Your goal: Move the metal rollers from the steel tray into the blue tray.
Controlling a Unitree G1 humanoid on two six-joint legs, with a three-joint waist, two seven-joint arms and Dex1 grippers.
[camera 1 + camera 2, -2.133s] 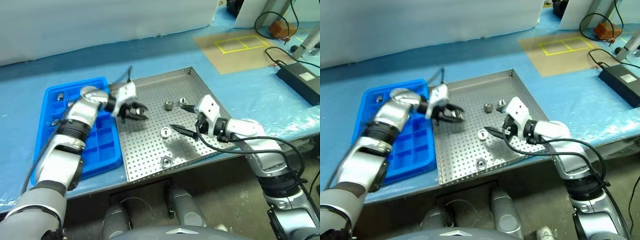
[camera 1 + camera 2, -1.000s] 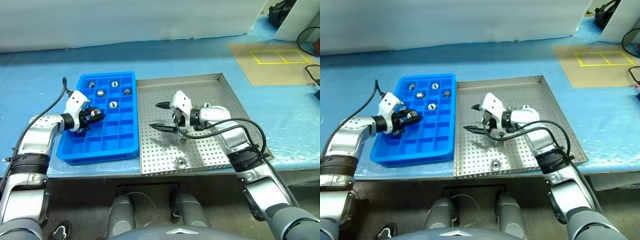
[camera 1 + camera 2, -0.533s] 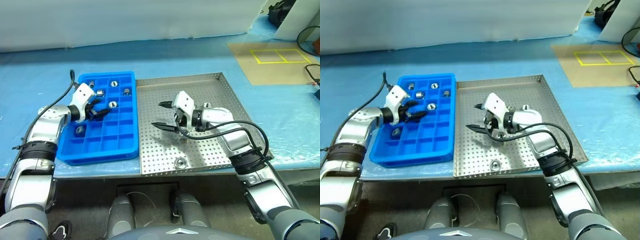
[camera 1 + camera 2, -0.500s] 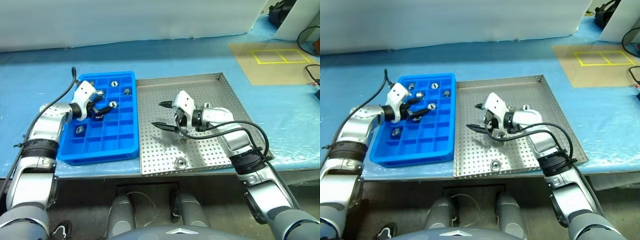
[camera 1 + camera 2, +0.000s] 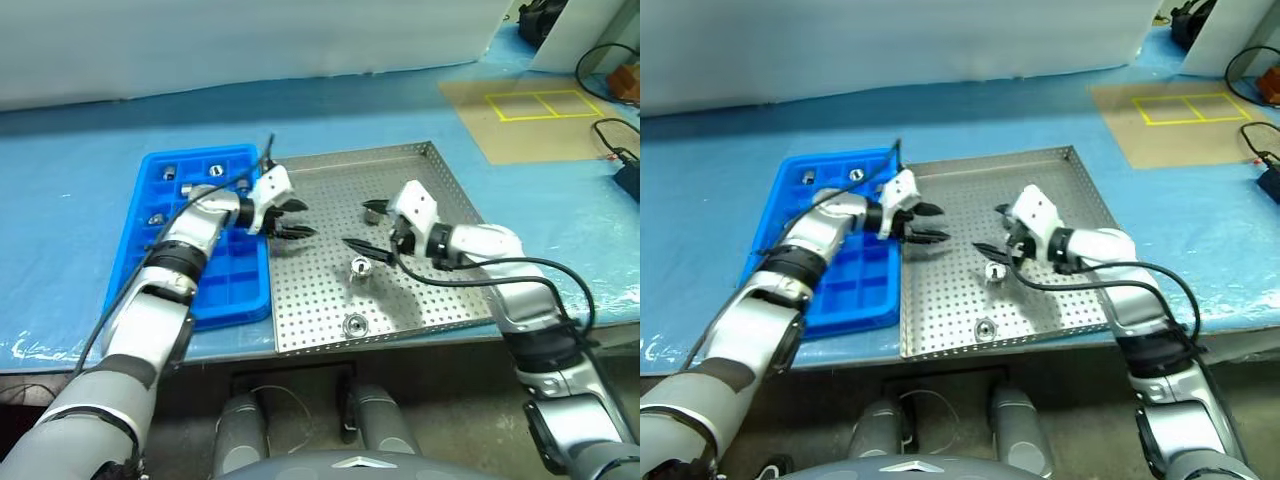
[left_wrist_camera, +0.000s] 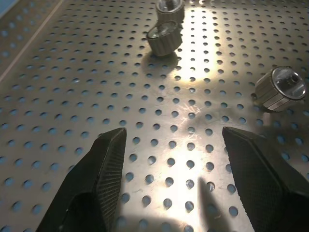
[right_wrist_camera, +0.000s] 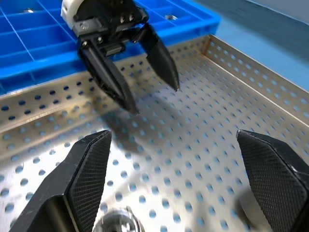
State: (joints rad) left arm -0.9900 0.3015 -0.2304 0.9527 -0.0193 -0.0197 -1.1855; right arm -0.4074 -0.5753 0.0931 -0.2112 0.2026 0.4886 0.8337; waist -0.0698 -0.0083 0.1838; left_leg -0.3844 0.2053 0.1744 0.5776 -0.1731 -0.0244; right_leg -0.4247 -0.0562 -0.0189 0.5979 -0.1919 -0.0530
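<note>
**Ana:** Left eye view has both arms over the large square perforated steel tray (image 5: 330, 290). The left gripper (image 5: 291, 220) hangs open and empty just inside the steel tray's left rim, beside the bright blue plastic compartment tray (image 5: 150, 262). The right gripper (image 5: 366, 226) is spread wide, also empty, facing it.

**Ben:** Where are the small shiny metal rollers (image 5: 359, 270)?

**Ana:** Three lie on the perforated floor in the head views: one near each of the right gripper's fingers, another (image 5: 353, 325) towards the front rim. Several already sit in the blue tray's far cells (image 5: 186, 170). In the left wrist view three rollers (image 6: 164, 38) lie ahead of the open fingers (image 6: 101, 186).

**Ben:** So what's the risk?

**Ana:** Crowding, I'd say. In the right wrist view the left gripper (image 7: 154, 99) points straight at the right one's fingers (image 7: 84, 181). If both go for the same roller, they could clash.

**Ben:** And the rollers themselves?

**Ana:** They're round and smooth; a glancing finger would probably send one rolling across the steel tray, or it could squirt out of a pinch.
</note>
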